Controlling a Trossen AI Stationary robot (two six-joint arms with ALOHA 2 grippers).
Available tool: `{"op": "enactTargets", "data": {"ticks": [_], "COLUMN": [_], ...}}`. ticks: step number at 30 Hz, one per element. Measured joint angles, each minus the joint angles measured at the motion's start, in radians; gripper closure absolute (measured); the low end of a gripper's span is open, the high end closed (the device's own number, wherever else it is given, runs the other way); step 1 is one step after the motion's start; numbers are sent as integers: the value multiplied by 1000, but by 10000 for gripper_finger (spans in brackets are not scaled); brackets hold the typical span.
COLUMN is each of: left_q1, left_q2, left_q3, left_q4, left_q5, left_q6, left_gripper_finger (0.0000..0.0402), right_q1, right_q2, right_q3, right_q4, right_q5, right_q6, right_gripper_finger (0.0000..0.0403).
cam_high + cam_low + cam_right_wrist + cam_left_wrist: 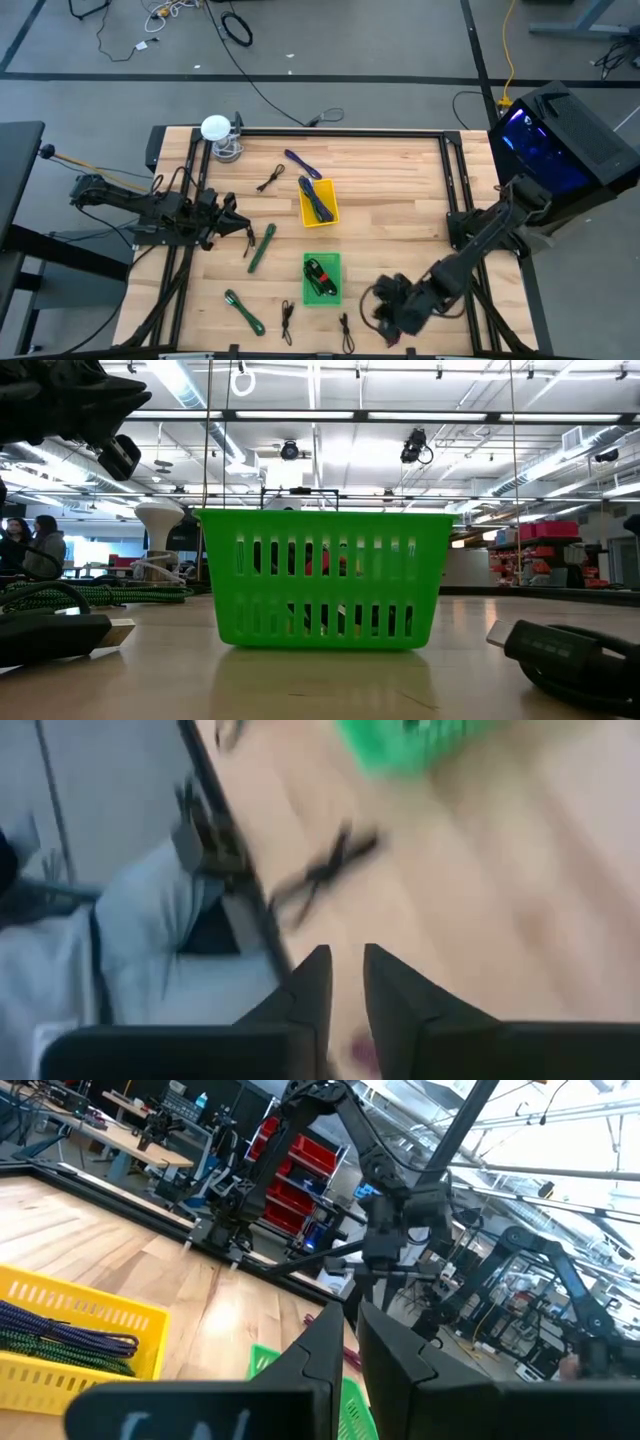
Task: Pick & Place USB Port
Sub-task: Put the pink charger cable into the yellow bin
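Several USB cables lie flat on the wooden table: a green one (pixel 262 247), another green one (pixel 243 310), and black ones (pixel 270 180) (pixel 287 320) (pixel 346 330). A green basket (pixel 321 278) (pixel 322 580) holds black and red items. A yellow basket (pixel 318 200) (pixel 70 1335) holds coiled cables. My left gripper (pixel 238 225) (pixel 350 1342) hovers shut at the table's left, near the first green cable. My right gripper (pixel 385 308) (pixel 345 982) is part open and empty above the near edge, right of the green basket, with a black cable (pixel 320 870) ahead of it.
A purple cable (pixel 300 163) and a white round lamp-like object (pixel 217 130) sit toward the far edge. Black plugs lie close to the low camera (pixel 60 635) (pixel 565 652). A black rail frames the table (pixel 340 133). Bare wood lies between the baskets and the right rail.
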Motion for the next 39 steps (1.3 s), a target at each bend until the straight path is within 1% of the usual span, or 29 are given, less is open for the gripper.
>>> {"op": "enactTargets", "data": {"ticks": [4,7,13,20,22,28,32,36,39], "left_q1": [0,0,0,-7,-13,-36,-44,-43,-43], "left_q2": [0,0,0,0,0,0,0,0,0], "left_q3": [0,0,0,0,0,0,0,0,0], "left_q4": [-4,-6,-18,-26,-28,-28,-27,-27,-27], "left_q5": [0,0,0,0,0,-3,-23,-58,-75], "left_q6": [-3,-3,-4,-4,-4,-5,-4,-4,-4], "left_gripper_finger": [362,362,362,362,362,362,362,362,362], "right_q1": [57,83,110,130,137,175,188,192,192], "right_q2": [7,7,7,11,11,11,12,12,12], "right_q3": [0,0,0,0,-9,-96,-157,-211,-226], "right_q4": [-22,-57,-176,-222,-214,-211,-113,-77,-45], "right_q5": [-2,-35,-115,-129,-123,-70,-56,-57,-89], "right_q6": [106,199,339,419,484,779,849,927,947], "right_gripper_finger": [347,343,316,279,269,254,239,227,218]}}
